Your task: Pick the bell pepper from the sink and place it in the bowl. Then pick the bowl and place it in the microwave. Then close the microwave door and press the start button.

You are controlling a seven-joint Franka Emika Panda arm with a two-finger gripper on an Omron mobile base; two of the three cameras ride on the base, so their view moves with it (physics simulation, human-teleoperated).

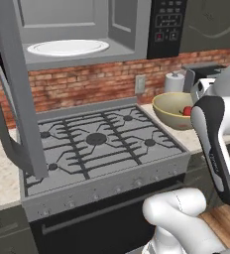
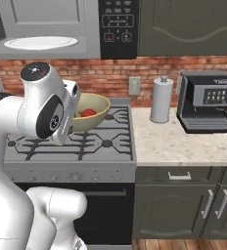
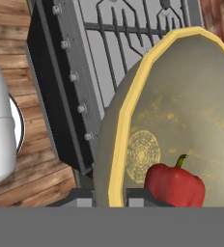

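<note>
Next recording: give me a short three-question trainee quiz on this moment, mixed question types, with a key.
1. True or false: the bell pepper lies inside the bowl.
2. Multiple choice: the gripper is (a) open above the stove, (b) shut on the bowl's rim, (c) shut on the pepper.
3. Short answer: what lies on the floor of the open microwave?

Key:
1. True; both base views and the hand view show the red pepper in the bowl.
2. b; in the hand view one finger sits on each side of the yellow rim.
3. The white turntable plate, with the microwave door swung open at the left.
</note>
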